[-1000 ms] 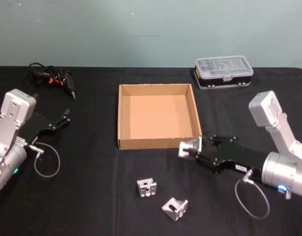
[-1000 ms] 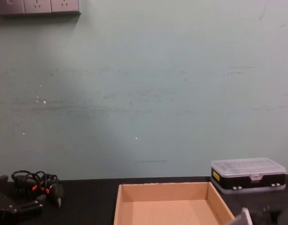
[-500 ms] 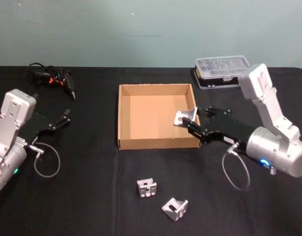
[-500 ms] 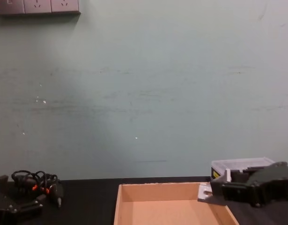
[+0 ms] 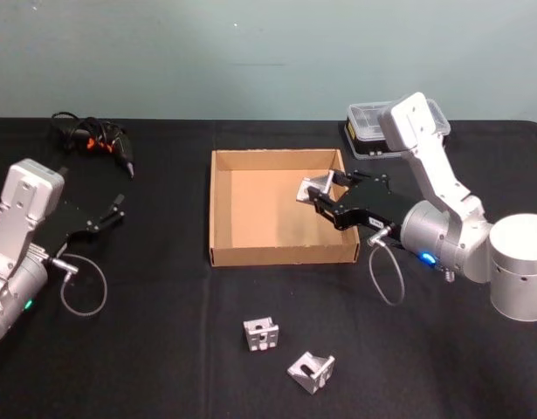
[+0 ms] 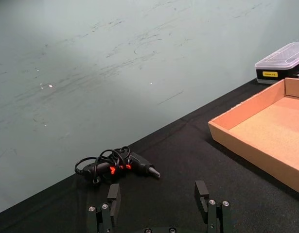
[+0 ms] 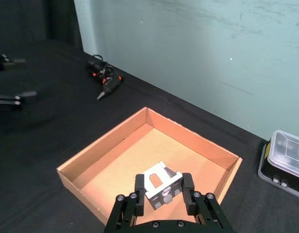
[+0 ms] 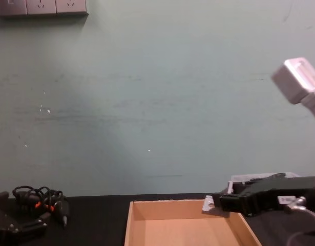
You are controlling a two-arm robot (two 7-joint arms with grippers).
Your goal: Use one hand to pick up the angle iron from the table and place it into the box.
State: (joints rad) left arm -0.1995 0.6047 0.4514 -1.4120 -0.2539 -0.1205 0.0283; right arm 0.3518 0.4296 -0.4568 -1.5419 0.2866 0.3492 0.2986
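My right gripper (image 5: 318, 195) is shut on a silver angle iron (image 5: 316, 187) and holds it in the air over the right side of the tan cardboard box (image 5: 218, 209). The right wrist view shows the angle iron (image 7: 161, 184) clamped between the black fingers (image 7: 188, 190), above the box's floor (image 7: 125, 165). From the chest view, the gripper (image 8: 218, 203) with the bracket (image 8: 208, 206) hovers above the box's back wall (image 8: 177, 203). Two more angle irons (image 5: 260, 333) (image 5: 311, 370) lie on the black table (image 5: 163, 349) in front of the box. My left gripper (image 5: 117, 210) is parked at the left, open.
A black case with a clear lid (image 5: 373, 122) stands behind the box at the right. A black tool with a coiled cable (image 5: 93, 138) lies at the back left, and it also shows in the left wrist view (image 6: 115, 165).
My right gripper has carried the angle iron up from the box's front right corner, across the right wall, to a spot over the box's interior. The left arm has not moved.
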